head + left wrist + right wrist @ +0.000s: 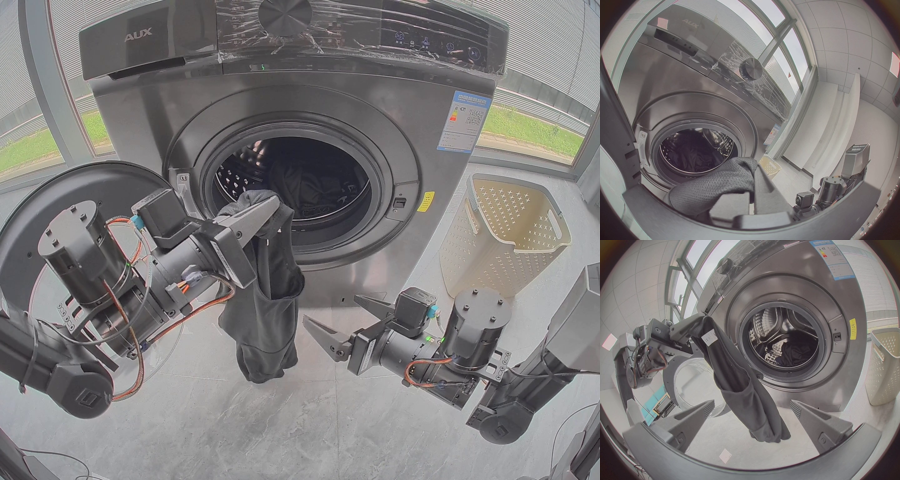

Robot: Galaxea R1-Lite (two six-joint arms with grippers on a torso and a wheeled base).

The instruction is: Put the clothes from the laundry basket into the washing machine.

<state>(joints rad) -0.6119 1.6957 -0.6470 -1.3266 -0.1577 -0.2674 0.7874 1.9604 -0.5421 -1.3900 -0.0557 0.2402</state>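
Dark grey knit garment (265, 300): hangs limp from the left gripper (270, 209), right in front of the drum mouth (294, 181), with its tail drooping below the door rim.
Left gripper: jaws clenched on the bunched top of the cloth, held level with the opening. My guess is that height is so the cloth can go straight in without catching the rim.
Right gripper (331, 309): jaws spread wide with nothing in them. It sits low, just right of the garment's lower end, so it looks parked out of the way or maybe ready to scoop up the tail.
Brushed steel front-load washing machine (375, 106): its round door (81, 187) stands wide open on the left, so the way in is free.
Drum: other dark clothes (319, 187) already lie at the far back.
Cream perforated plastic laundry basket (512, 237): on the floor just right of the machine, well apart from both grippers.
Watch out: that long tail could drape over the rim instead of following the rest inside.
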